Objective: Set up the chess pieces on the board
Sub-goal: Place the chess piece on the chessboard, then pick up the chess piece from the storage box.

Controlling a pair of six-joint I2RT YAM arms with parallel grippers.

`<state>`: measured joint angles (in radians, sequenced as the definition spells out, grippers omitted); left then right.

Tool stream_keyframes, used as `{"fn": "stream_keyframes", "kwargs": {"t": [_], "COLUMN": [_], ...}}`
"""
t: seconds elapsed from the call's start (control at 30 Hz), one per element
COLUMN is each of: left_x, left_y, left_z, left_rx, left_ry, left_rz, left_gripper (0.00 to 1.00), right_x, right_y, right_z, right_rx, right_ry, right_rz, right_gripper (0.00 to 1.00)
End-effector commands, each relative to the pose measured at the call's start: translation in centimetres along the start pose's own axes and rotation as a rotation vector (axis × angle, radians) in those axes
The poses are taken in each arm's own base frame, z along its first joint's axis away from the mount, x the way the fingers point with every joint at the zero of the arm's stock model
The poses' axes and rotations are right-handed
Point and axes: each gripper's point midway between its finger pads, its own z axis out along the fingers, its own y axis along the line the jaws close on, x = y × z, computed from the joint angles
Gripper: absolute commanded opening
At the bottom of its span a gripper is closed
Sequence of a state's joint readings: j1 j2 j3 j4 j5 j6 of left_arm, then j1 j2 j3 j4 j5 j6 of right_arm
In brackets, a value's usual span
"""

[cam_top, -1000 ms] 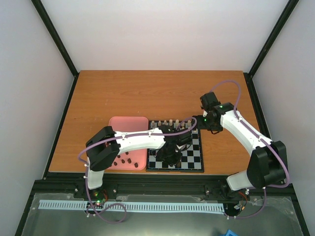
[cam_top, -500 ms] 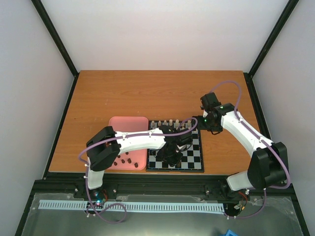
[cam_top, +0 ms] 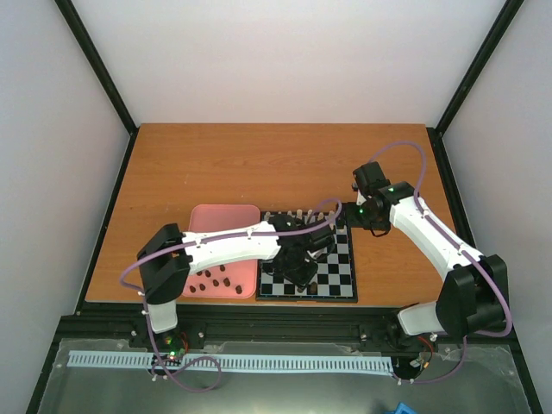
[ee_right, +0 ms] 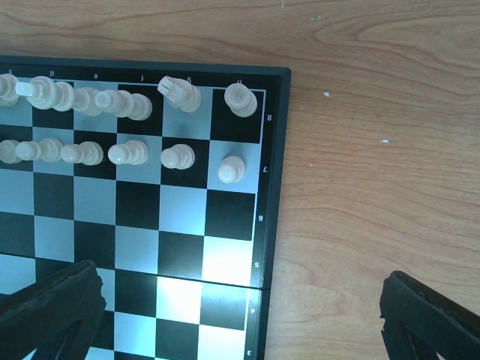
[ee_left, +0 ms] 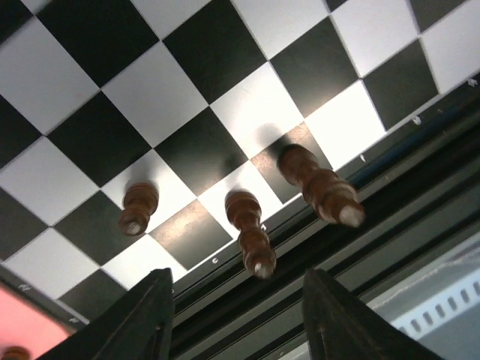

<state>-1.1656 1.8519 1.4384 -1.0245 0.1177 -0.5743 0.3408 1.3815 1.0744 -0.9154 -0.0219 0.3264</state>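
Over the board's (ee_left: 187,97) near edge with left gripper (ee_left: 238,300), fingers partly spread, holding nothing; just beyond the fingertips, three dark chess pieces (ee_left: 247,225) upright, two on the edge row and one a row in; right gripper (ee_right: 238,279) spread wide, empty, above cream pieces (ee_right: 127,154).

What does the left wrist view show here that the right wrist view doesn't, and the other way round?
Only the left wrist: three dark chess pieces standing by the board's near edge, the left hand open close by, holding nothing, and a corner of the pink tray. Only the right wrist: two rows of cream-white pieces at the far edge, wooden table beside the board, and the right hand wide open. Both: the board's black-and-white squares.
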Motion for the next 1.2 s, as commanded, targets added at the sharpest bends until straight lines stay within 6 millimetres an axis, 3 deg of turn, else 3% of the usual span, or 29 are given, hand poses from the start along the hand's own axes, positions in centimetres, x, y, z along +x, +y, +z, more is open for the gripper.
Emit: {"fn": "stream_keyframes", "kwargs": {"t": [0.0, 0.1, 0.23, 0.3, 0.5, 0.7, 0.8, 0.97, 1.17], "left_x": [-0.9, -1.5, -2.2, -2.5, -1.2, 1.0, 2.2, 4.7, 7.3], "left_y": [-0.8, 0.3, 3.4, 5.9, 13.7, 21.5, 24.6, 29.4, 32.5], "left_z": [-5.3, -8.0, -11.3, -12.8, -13.8, -15.3, -16.1, -16.6, -16.3], "left_rx": [0.002, -0.034, -0.031, -0.052, -0.089, -0.152, -0.135, -0.129, -0.079], "left_ry": [-0.111, -0.178, -0.250, -0.295, -0.320, -0.358, -0.386, -0.422, -0.473], "left_rz": [0.042, 0.032, -0.053, -0.109, -0.294, -0.513, -0.631, -0.820, -1.004], "left_gripper": [0.55, 0.78, 0.86, 0.95, 1.00, 1.00, 1.00, 1.00, 1.00], "right_x": [-0.9, -1.0, -1.3, -1.3, -1.2, -2.0, -1.8, 0.5, 5.5], "right_y": [0.3, 0.4, 0.7, 0.8, 1.2, 3.1, 5.7, 13.5, 22.6], "right_z": [-1.1, -1.1, -1.2, -1.2, -1.4, -3.4, -4.2, -4.5, -2.6], "right_rx": [-0.024, -0.027, -0.040, -0.045, -0.069, -0.087, -0.094, -0.121, -0.130], "right_ry": [-0.038, -0.032, -0.035, -0.035, -0.035, -0.069, -0.063, -0.035, 0.036], "right_rz": [0.003, -0.002, -0.002, 0.001, 0.001, -0.038, -0.087, -0.237, -0.445], "right_gripper": [1.00, 1.00, 1.00, 1.00, 1.00, 1.00, 1.00, 0.99, 0.96]}}
